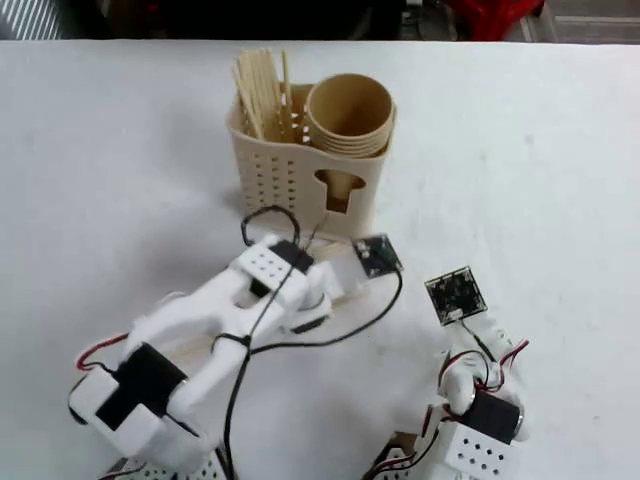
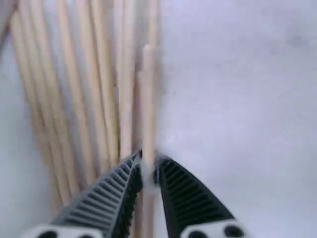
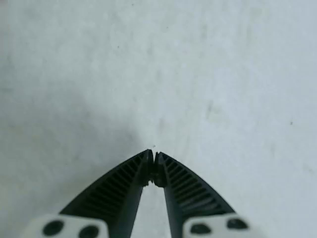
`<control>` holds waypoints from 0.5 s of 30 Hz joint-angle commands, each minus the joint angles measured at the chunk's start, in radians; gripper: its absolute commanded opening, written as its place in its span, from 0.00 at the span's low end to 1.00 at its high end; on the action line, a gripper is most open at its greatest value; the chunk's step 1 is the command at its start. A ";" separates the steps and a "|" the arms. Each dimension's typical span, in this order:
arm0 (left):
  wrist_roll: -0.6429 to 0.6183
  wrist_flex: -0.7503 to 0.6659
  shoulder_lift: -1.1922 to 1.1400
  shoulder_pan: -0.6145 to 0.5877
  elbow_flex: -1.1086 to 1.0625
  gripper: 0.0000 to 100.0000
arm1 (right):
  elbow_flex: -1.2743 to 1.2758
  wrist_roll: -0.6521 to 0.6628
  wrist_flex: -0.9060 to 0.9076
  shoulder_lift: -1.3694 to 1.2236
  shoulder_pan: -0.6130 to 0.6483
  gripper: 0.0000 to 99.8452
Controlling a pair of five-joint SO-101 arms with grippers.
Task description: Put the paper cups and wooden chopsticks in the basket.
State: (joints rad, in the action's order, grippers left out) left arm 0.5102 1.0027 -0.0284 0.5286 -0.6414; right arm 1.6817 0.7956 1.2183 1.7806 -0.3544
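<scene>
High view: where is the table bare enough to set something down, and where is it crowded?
Bare: table left of the basket; also right of it, beyond the right arm. Crowded: between basket and left arm, with its cable.

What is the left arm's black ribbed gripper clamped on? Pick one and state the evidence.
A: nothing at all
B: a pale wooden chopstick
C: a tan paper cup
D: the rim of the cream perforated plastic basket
B: in the left wrist view, the left gripper is closed around a single pale wooden chopstick, beside more loose chopsticks on the white table.
</scene>
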 commanded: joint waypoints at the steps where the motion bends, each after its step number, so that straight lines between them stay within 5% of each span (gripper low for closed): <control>1: 0.008 0.071 0.007 -0.053 0.123 0.02 | 0.009 0.009 -0.016 0.012 -0.012 0.02; 15: 0.015 0.391 0.007 -0.077 0.548 0.02 | 0.009 0.008 -0.016 0.012 -0.012 0.02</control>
State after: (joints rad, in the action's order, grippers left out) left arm 0.5163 1.3203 -0.0284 0.4626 -0.2440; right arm 1.6817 0.7956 1.2183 1.7806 -0.3544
